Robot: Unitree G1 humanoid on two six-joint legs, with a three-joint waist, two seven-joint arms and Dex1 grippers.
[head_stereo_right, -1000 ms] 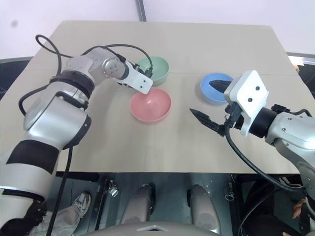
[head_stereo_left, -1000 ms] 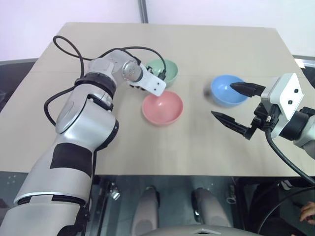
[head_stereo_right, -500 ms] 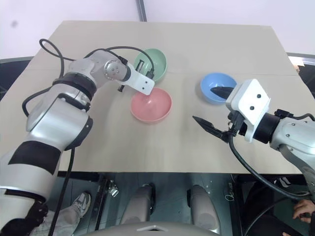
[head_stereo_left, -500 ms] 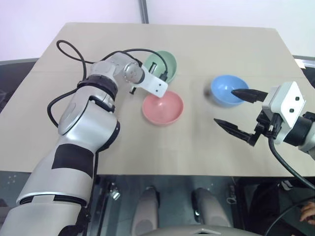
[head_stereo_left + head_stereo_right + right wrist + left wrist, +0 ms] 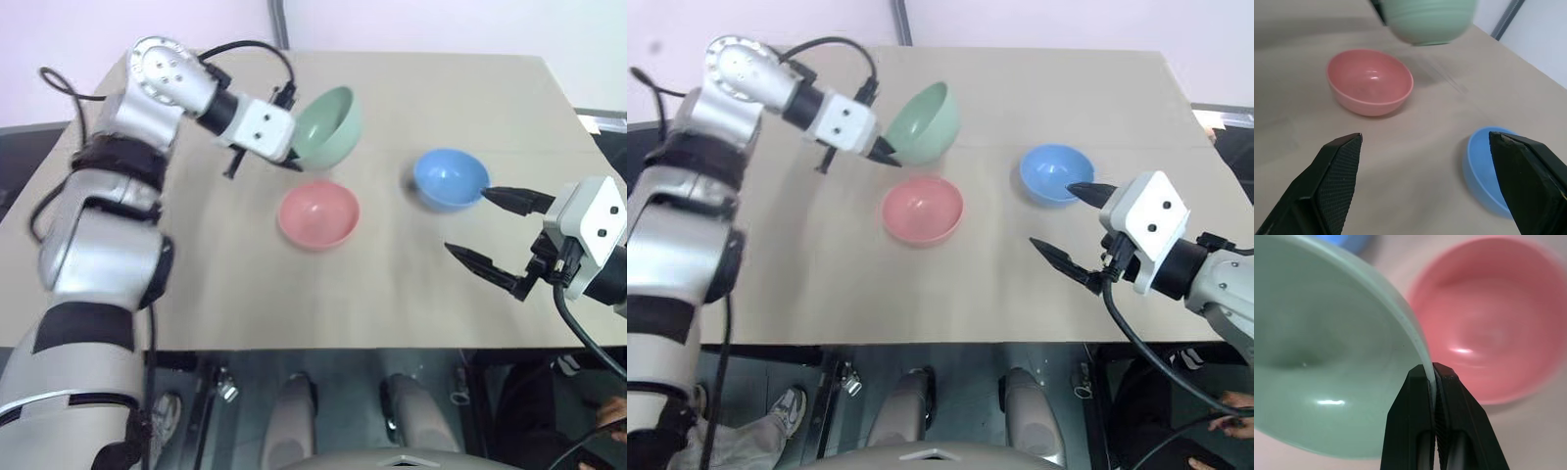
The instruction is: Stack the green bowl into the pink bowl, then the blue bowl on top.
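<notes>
Green bowl (image 5: 329, 125) held tilted above the counter (image 5: 245, 294).
Its rim is clamped by the left hand (image 5: 1431, 377), upper centre; the right hand (image 5: 495, 230) is spread wide, lower right, beside the blue bowl (image 5: 449, 178); the pink bowl (image 5: 317, 213) sits centre.

Left arm (image 5: 108, 225): glossy silver shells, black bands at the joints, round silver cap with small holes behind the hand. Black cable looping along it. Hands: white block housings, two dark dots on the right one; tapered black fingers (image 5: 1447, 426), ribbed inner faces.
</notes>
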